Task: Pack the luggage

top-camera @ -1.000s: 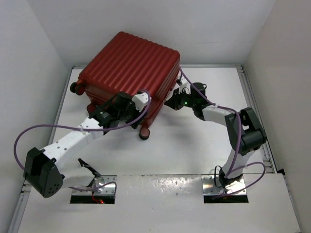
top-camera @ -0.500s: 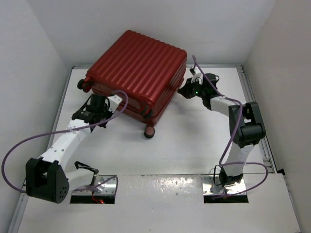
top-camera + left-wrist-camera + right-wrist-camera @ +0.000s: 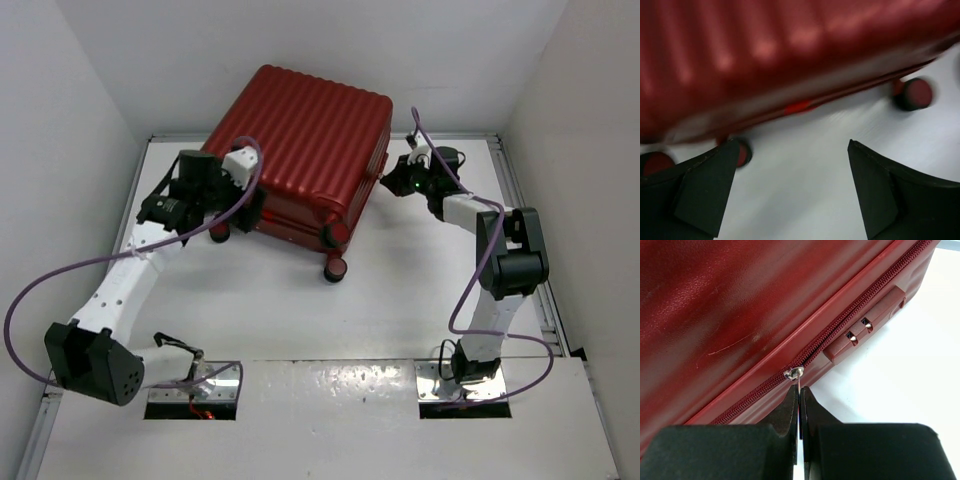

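- White walls close in a white table (image 3: 400, 300). Where are the hands on it?
- The right gripper (image 3: 799, 392) is closed, its two black fingers pinching the thin metal zip pull (image 3: 798, 382). The left gripper (image 3: 792, 145) stands wide open, with only bare table between its fingers.
- And the suitcase?
- The suitcase (image 3: 300, 140) is dark red, ribbed and shut. It lies at the far side of the table, between the two arms. From the right gripper it is straight ahead and joined to it, because the pull leads up to the slider on the zip along the case's right-hand side.
- Which way does that zip run?
- It runs along the side of the case. In the right wrist view it slants from lower left to upper right, where a small combination lock (image 3: 865, 332) sits just beyond the slider. I judge that any tug has to follow that line. I cannot tell whether the stretch beside the lock is zipped.
- Which arm is nearer?
- The right one, since it holds the pull. It is stretched far forward, with its forearm reaching left toward the case. The left arm reaches forward too, its wrist at the case's near left corner. Its open fingers point at the wheeled end, near a wheel (image 3: 912, 94) but apart from it.
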Available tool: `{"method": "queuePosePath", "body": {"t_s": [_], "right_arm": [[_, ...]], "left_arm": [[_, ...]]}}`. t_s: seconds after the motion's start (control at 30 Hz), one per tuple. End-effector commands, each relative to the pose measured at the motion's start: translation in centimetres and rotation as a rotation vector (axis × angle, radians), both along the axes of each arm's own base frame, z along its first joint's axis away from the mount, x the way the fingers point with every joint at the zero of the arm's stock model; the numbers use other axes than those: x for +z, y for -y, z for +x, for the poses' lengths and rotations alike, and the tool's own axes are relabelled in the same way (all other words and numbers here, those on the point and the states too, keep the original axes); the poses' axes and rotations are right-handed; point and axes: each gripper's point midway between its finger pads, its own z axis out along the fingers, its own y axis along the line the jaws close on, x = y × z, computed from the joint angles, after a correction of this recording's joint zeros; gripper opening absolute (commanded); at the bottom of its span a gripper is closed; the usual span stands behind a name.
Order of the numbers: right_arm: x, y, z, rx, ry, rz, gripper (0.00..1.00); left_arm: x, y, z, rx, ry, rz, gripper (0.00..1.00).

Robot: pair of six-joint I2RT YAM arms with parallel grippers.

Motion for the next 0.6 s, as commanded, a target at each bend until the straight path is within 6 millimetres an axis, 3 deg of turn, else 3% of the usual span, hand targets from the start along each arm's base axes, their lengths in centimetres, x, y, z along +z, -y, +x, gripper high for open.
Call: {"method": "queuePosePath", "body": {"t_s": [0.0,0.07,0.1,0.27,0.37,0.43,0.57], "right_arm": [[1.3,1.8,1.7,-0.062,0.075,-0.038,0.00],[1.3,1.6,1.6,-0.056,0.075,-0.038,0.00],[1.2,1.5,1.5,-0.055,0.075,-0.037,0.00],[1.1,1.2,1.1,-0.049,0.067,-0.035,0.00],[1.1,1.0,0.8,-0.042,0.067,-0.036,0.00],[1.3,1.0,0.8,-0.041,0.076,-0.034,0.00],[1.3,1.0,0.4,-0.039,0.080,-0.035,0.00]], "left_arm": [[5.2,7.1,-2.1,-0.217,0.033,-0.168,0.95],[6.2,9.1,-2.6,-0.254,0.000,-0.205,0.92],[4.8,10.2,-3.1,-0.248,-0.097,-0.229,0.92],[2.4,12.7,-2.7,-0.181,-0.300,-0.306,0.91],[2.9,14.7,-2.5,-0.139,-0.281,-0.277,0.91],[3.3,16.5,-3.5,-0.138,-0.272,-0.274,0.94],[2.1,17.7,-3.8,-0.087,-0.284,-0.242,0.98]]}}
